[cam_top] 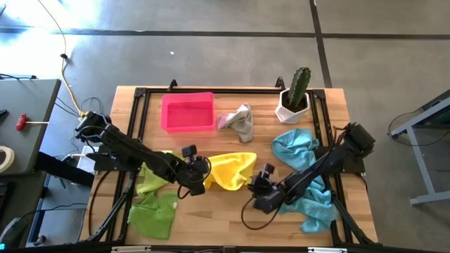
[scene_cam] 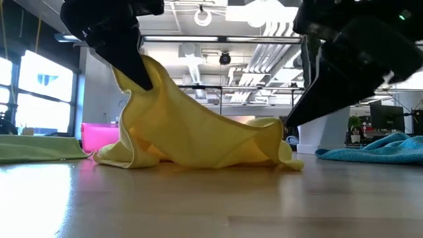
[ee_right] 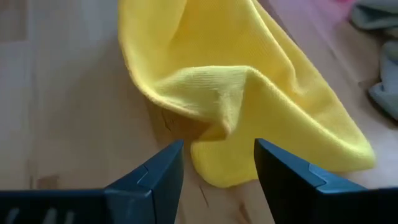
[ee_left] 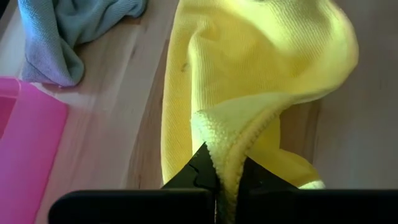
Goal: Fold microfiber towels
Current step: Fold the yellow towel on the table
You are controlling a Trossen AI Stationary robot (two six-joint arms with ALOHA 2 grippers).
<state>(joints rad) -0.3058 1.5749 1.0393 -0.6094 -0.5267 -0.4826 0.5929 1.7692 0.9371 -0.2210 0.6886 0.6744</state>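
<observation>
The yellow towel lies crumpled at the table's middle, its left end raised. My left gripper is shut on that end. My right gripper is open just right of the towel's right end, low over the table, touching nothing. The lime towel and green towel lie at near left. A light blue towel lies at right under my right arm. The grey towel lies at the far middle. My left gripper pinches a hemmed edge fold of the yellow towel between its two fingers, at the towel's left end. The fingers come slanting down from the table's left. That end is lifted; the rest slopes down and lies slack on the table.
A pink tray sits at far left of middle. A potted cactus stands at the far right. A black frame rail runs around the tabletop. Bare wood lies along the near edge at the middle.
</observation>
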